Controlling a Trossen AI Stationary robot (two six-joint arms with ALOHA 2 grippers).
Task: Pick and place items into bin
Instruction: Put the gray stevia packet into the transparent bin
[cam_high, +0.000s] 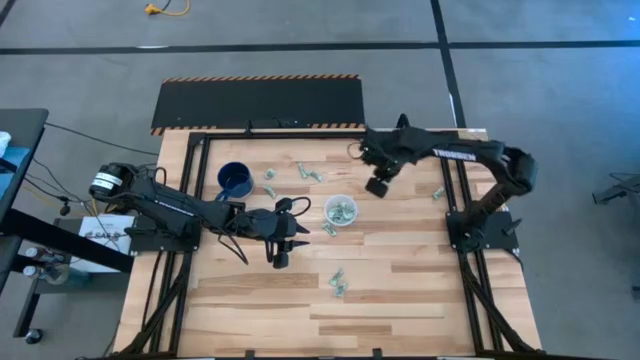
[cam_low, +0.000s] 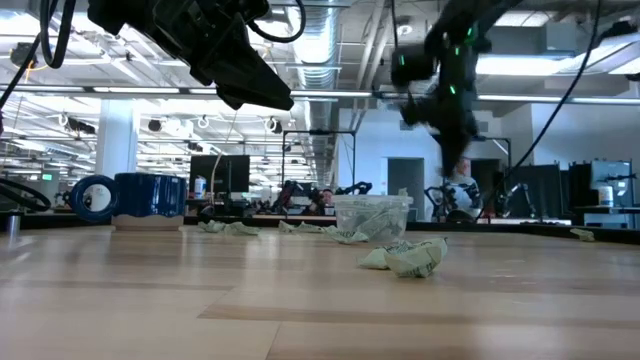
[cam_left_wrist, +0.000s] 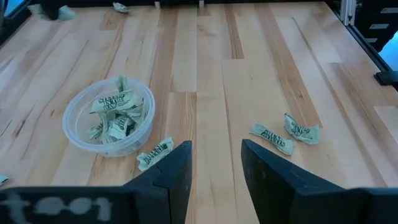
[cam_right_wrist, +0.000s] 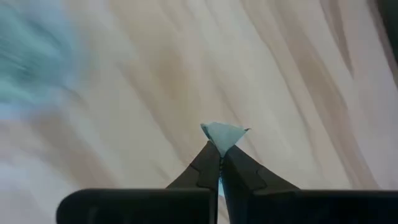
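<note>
My right claw (cam_right_wrist: 219, 155) is pinched fully together on one small pale green wrapped piece (cam_right_wrist: 224, 133); a corner of the wrapper sticks out past the fingertips. That arm reaches in from the table's right side, elbow bent, wrist over the far part of the wooden table (cam_high: 400, 290), claw raised clear of the boards.

The clear plastic cup (cam_high: 341, 210) sits just ahead of and below that claw toward table centre, already holding several wrapped pieces.

My left claw (cam_left_wrist: 214, 155) stands moderately open, gripping nothing, fingers apart over bare wood. Left arm stretched low across from the left edge.

From the left claw: cup just off to one side, one loose wrapper (cam_left_wrist: 154, 153) right beside a fingertip, a pair of wrappers (cam_left_wrist: 286, 133) on the other side. A dark blue mug (cam_high: 234, 180) sits behind that arm.
</note>
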